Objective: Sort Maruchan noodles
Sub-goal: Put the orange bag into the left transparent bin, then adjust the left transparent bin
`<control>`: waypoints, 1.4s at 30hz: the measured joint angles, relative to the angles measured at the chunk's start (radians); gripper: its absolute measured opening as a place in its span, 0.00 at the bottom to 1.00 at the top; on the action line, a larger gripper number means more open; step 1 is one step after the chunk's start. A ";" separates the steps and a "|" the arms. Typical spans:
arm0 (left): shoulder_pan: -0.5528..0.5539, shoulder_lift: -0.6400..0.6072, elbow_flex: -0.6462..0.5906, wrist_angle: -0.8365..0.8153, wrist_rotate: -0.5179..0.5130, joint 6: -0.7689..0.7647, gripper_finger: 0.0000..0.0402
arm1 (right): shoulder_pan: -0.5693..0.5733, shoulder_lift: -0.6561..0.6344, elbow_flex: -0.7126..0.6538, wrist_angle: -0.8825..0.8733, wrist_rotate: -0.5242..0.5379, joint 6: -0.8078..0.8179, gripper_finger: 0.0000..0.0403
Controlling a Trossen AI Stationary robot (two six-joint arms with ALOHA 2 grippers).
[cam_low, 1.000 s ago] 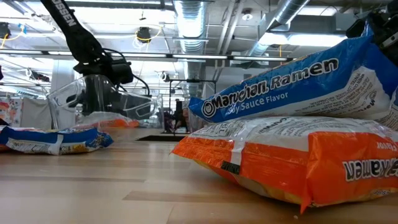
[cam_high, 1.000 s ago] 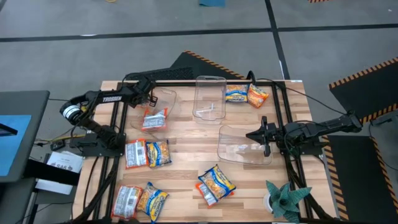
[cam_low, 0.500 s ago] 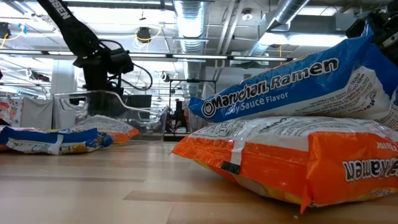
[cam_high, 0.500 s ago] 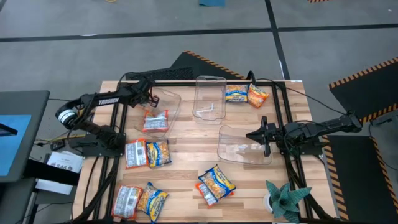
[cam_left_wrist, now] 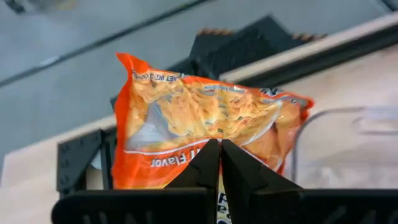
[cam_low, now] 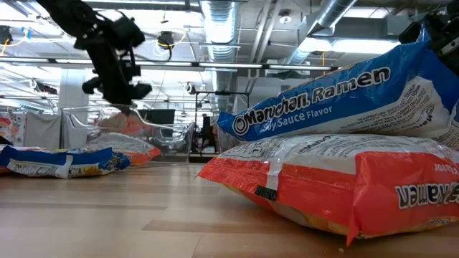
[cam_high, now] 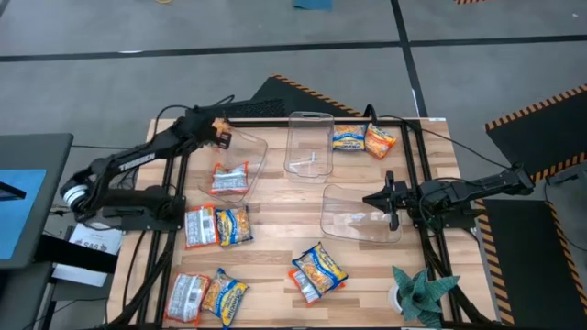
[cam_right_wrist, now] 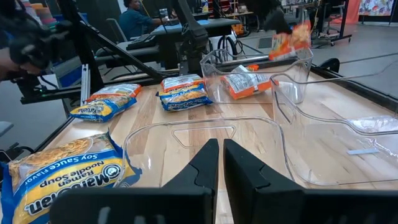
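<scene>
Apparently left hand (cam_left_wrist: 219,163) grips orange packet (cam_left_wrist: 199,127)

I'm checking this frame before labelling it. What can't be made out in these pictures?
- Low view: most of the table is hidden behind the stacked blue packet and orange packet close to the lens.
- Left wrist view: the held orange packet has its lower edge behind the left gripper.
- High view: flavour print on every packet is too small to read.
- Right wrist view: the right gripper covers the near rim of the clear bin.

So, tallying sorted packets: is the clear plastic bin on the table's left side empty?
Not empty. The left clear plastic bin holds one silver-white and red ramen packet, visible from above.
</scene>
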 joint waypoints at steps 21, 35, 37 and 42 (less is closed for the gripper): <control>-0.541 -0.134 -0.015 -0.070 -0.174 -0.116 0.00 | 0.000 0.000 0.000 0.000 0.000 0.000 0.12; -0.605 -0.031 0.035 -0.031 -0.084 -0.007 0.00 | 0.000 0.000 0.000 0.000 0.000 0.000 0.12; -0.635 -0.050 0.070 -0.053 0.051 0.020 0.00 | 0.000 0.000 0.000 0.000 0.000 0.000 0.12; -0.804 -0.076 0.113 -0.156 0.384 0.040 0.00 | 0.000 0.000 0.000 0.000 0.000 0.000 0.12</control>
